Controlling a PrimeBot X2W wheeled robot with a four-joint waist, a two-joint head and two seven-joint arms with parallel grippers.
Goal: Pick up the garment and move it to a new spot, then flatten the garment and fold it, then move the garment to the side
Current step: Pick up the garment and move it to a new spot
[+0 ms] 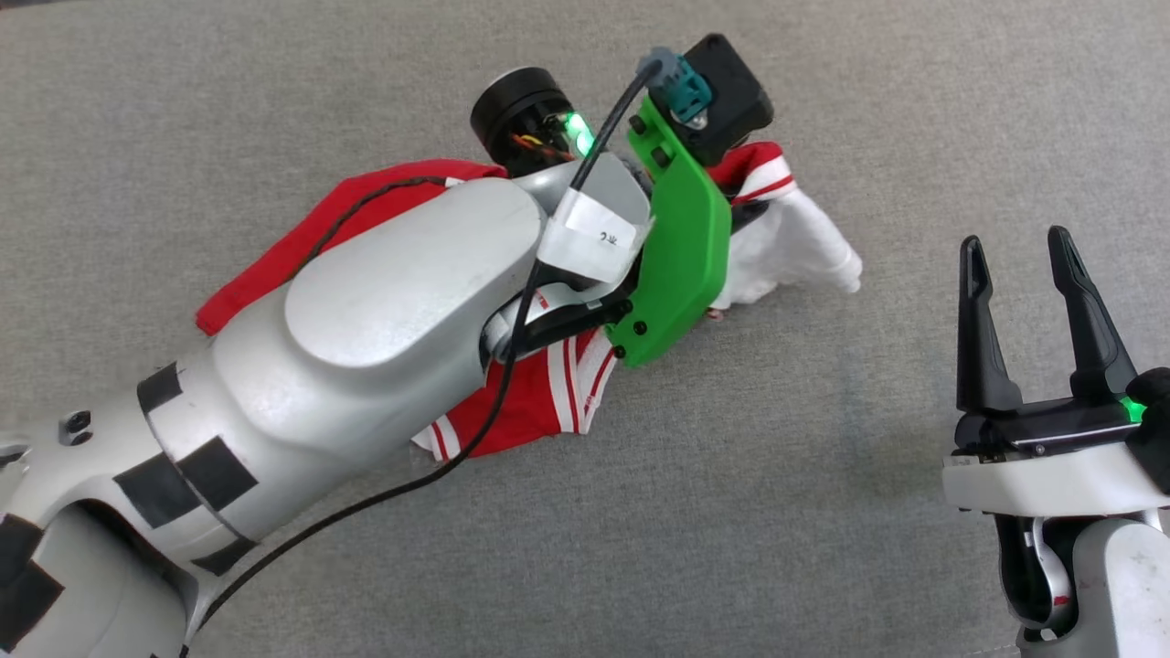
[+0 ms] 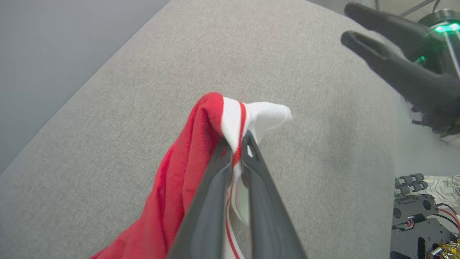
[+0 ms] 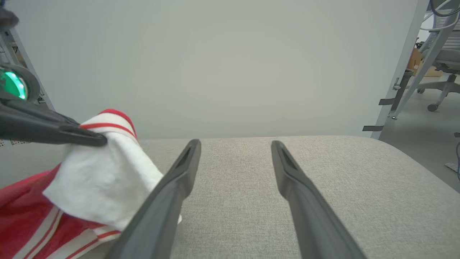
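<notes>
My left end effector (image 2: 235, 145), its two dark fingers all but closed, pinches the garment (image 2: 172, 187) at the striped seam where the red body meets a white sleeve (image 2: 269, 115). I judge the grip sits there because the doubled trim gives a firm edge to lift by and a known corner for the spreading to come. The pinched part is raised off the grey tabletop (image 1: 274, 91). The rest of the red jersey trails back under my left forearm (image 1: 384, 292) in a bunched heap, and its lower folds appear to rest near the tabletop's middle. My right end effector (image 1: 1015, 242) hovers well apart at the right, fingers spread wide and holding nothing, placed, it seems, to take the free sleeve when flattening begins.
</notes>
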